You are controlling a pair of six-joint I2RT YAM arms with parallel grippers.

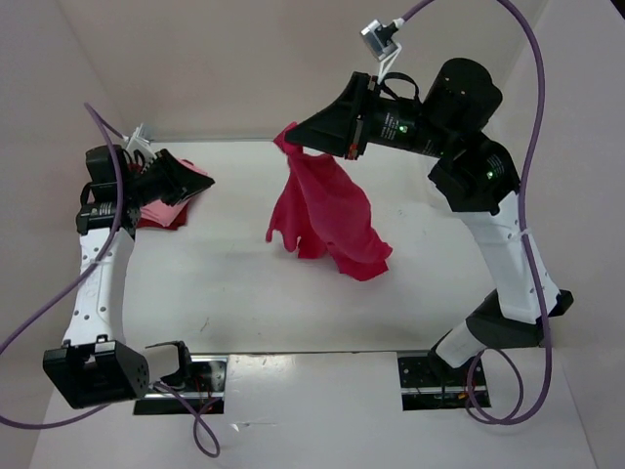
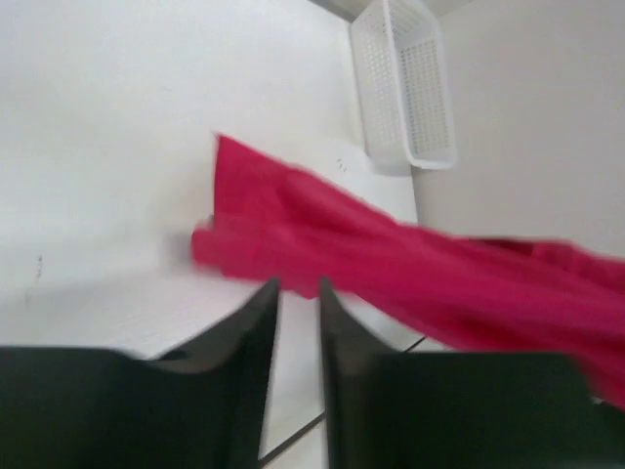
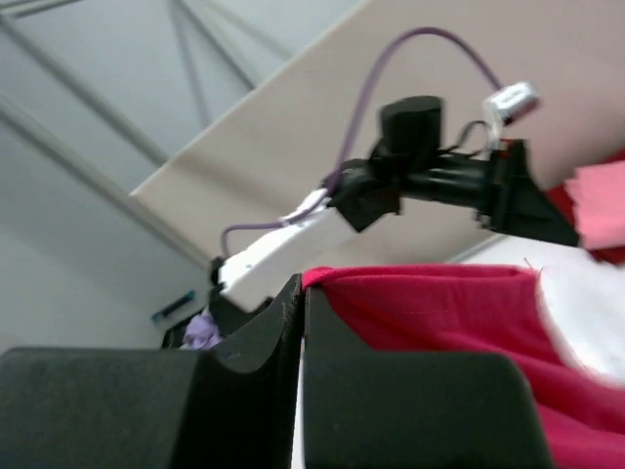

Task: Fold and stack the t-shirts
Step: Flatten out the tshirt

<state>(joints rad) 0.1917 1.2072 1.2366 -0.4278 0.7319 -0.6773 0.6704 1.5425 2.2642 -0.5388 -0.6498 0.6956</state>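
A bright magenta-pink t-shirt (image 1: 327, 210) hangs above the middle of the table, its lower part swinging free. My right gripper (image 1: 290, 137) is shut on the shirt's top edge; in the right wrist view the jaws (image 3: 303, 283) pinch the hem of the cloth (image 3: 439, 313). A light pink t-shirt (image 1: 154, 211) lies on a dark red t-shirt (image 1: 182, 217) at the left edge, partly hidden by my left gripper (image 1: 200, 181). In the left wrist view the left gripper (image 2: 298, 283) stands slightly open with nothing in the gap, and the magenta-pink shirt (image 2: 439, 274) is a blur beyond it.
A white mesh basket (image 2: 405, 83) stands by the wall in the left wrist view. Purple cables loop from both arms. The arm bases sit at the near edge of the table (image 1: 225, 293).
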